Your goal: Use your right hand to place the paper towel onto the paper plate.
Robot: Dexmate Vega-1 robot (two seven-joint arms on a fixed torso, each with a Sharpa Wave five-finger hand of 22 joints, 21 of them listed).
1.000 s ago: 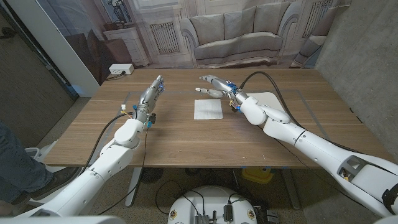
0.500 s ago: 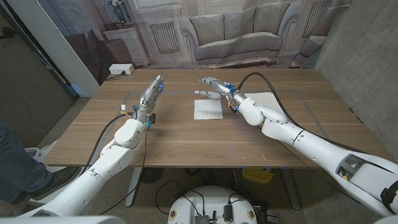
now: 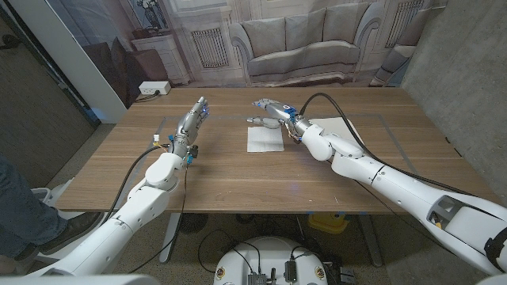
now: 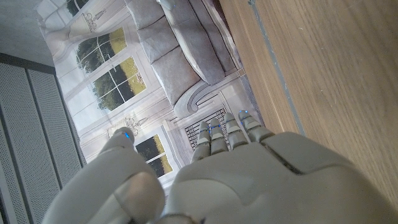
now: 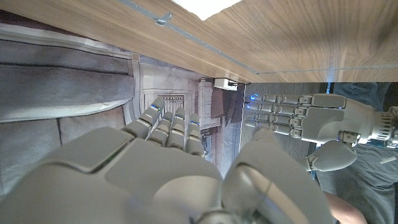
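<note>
A white square paper towel point(image 3: 264, 139) lies flat on the wooden table point(image 3: 238, 174) near its middle; one corner of the paper towel point(image 5: 205, 5) also appears in the right wrist view. To its right sits the white paper plate point(image 3: 354, 129), partly hidden by my right arm. My right hand point(image 3: 267, 112) hovers just beyond the towel's far edge, fingers spread and holding nothing. It is seen from behind as the right hand point(image 5: 168, 162). My left hand point(image 3: 195, 118) is off to the towel's left with fingers straight out, holding nothing; the left hand point(image 4: 217, 174) shows its thumb side.
My left hand point(image 5: 311, 115) appears across from the right one in the right wrist view. A backdrop printed with a sofa point(image 3: 301, 47) stands behind the table's far edge. A person's leg point(image 3: 20, 210) is at the left edge of the picture.
My right hand has drifted a little to the left over the towel's far edge. The towel, the plate and my left hand have not moved.
</note>
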